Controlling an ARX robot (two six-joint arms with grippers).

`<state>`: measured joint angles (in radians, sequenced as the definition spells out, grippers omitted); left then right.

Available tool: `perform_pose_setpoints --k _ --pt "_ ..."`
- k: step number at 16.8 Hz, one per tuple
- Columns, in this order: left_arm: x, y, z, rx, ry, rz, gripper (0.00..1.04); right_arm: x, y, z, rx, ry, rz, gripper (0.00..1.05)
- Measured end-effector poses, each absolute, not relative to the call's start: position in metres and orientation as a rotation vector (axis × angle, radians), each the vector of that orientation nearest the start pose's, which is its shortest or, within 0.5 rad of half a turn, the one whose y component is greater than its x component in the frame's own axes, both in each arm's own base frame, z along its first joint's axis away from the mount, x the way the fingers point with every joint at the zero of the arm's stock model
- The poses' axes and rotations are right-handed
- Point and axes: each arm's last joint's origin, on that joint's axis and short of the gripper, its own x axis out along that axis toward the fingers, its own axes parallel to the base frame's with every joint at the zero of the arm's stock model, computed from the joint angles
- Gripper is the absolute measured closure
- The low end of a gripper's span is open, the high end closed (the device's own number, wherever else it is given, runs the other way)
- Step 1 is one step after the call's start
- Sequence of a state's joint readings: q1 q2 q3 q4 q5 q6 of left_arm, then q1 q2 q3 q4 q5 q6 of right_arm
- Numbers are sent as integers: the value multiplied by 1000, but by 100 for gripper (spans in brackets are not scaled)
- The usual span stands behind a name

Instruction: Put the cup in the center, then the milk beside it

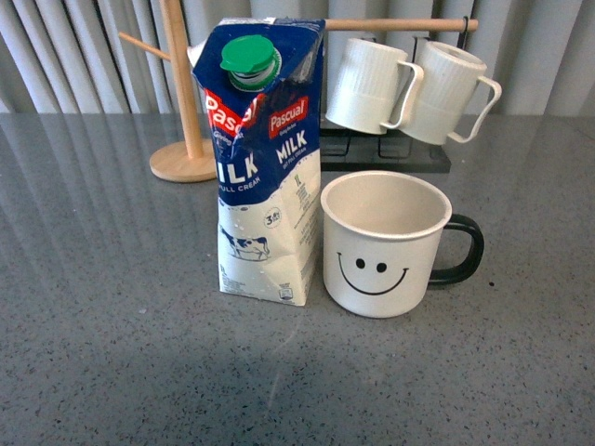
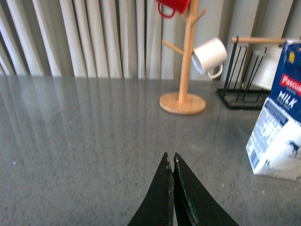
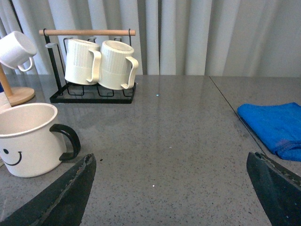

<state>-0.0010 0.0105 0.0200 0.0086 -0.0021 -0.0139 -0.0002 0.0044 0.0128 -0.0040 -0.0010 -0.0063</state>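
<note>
Bright even light, soft sheen on table (image 1: 93, 279), sharp focus

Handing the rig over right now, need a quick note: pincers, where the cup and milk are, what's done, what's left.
Left pincer: shut, empty, low over bare table, to the left of the milk.
Right pincer: wide open, empty, to the right of the cup.
Cup: upright about mid-table, smiley face toward the robot, handle to the robot's right.
Milk: upright right beside the cup on its left, cap on; whether they touch can't be told.
Done: cup looks placed in the center, milk beside it, both released.
Left: apparently nothing but confirming the placement and parking the arms.
</note>
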Motion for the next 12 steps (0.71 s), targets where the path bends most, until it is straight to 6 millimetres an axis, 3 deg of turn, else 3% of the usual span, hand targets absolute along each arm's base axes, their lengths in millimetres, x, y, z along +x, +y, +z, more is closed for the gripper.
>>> perform_pose_setpoints --k 9,12 --pt "97 0 167 -15 -1 0 101 97 0 167 -6 -4 0 7" --pt "97 0 167 -14 -1 0 65 97 0 167 -6 -4 0 7"
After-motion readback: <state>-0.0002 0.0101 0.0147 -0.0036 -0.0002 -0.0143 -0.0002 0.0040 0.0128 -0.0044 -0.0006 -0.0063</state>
